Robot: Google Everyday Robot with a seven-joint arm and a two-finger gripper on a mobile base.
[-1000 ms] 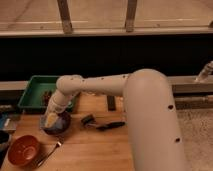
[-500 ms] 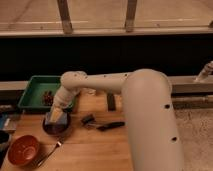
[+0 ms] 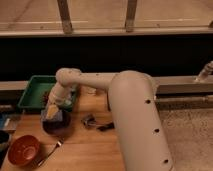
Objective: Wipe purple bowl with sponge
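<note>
The purple bowl [image 3: 54, 126] sits on the wooden table near its left side. My gripper [image 3: 53, 112] reaches down from the white arm at a slant over the top of this bowl. A blue-grey sponge [image 3: 57, 116] shows at the gripper's tip, over the bowl's rear left rim, and the gripper is shut on it. The gripper and sponge hide most of the bowl's inside.
A reddish-orange bowl [image 3: 23, 149] stands at the front left, with a fork [image 3: 50, 149] beside it. A green tray [image 3: 36, 93] lies behind the purple bowl. Small dark items [image 3: 95, 121] lie to the bowl's right. My large white arm [image 3: 135, 120] covers the table's right side.
The gripper with the sponge has stayed over the purple bowl, shifting slightly toward its rear. The arm's wrist joint has swung a little.
</note>
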